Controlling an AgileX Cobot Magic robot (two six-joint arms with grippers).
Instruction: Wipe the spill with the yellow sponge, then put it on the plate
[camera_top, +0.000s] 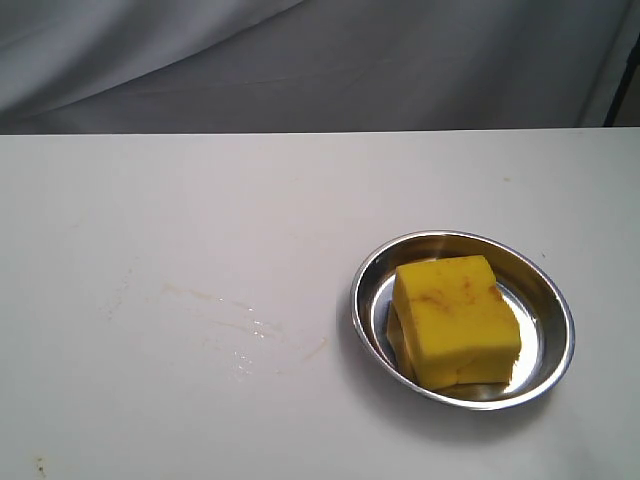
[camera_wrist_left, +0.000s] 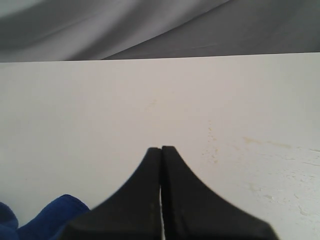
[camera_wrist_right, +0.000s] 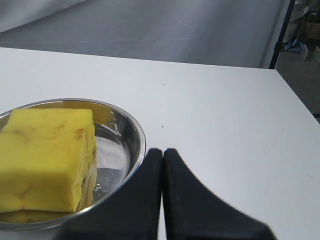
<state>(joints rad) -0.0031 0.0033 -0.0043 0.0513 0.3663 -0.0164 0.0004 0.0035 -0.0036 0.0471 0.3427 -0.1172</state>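
The yellow sponge (camera_top: 455, 320) lies inside the steel plate (camera_top: 553, 290) at the right of the table, free of any gripper. The right wrist view shows the same yellow sponge (camera_wrist_right: 45, 160) in the plate (camera_wrist_right: 134, 131). The spill (camera_top: 240, 330) is a thin pale wet smear with faint orange streaks left of the plate; this spill (camera_wrist_left: 270, 165) also shows in the left wrist view. My left gripper (camera_wrist_left: 161, 148) is shut and empty above bare table. My right gripper (camera_wrist_right: 163, 149) is shut and empty raised well above the table, back from the plate. Neither gripper appears in the exterior view.
The white table (camera_top: 150, 200) ends at a far edge with grey cloth (camera_top: 320, 60) behind it. A blue cloth (camera_wrist_left: 40, 217) shows at the corner of the left wrist view. A black stand leg (camera_wrist_right: 281, 32) stands past the table's right side.
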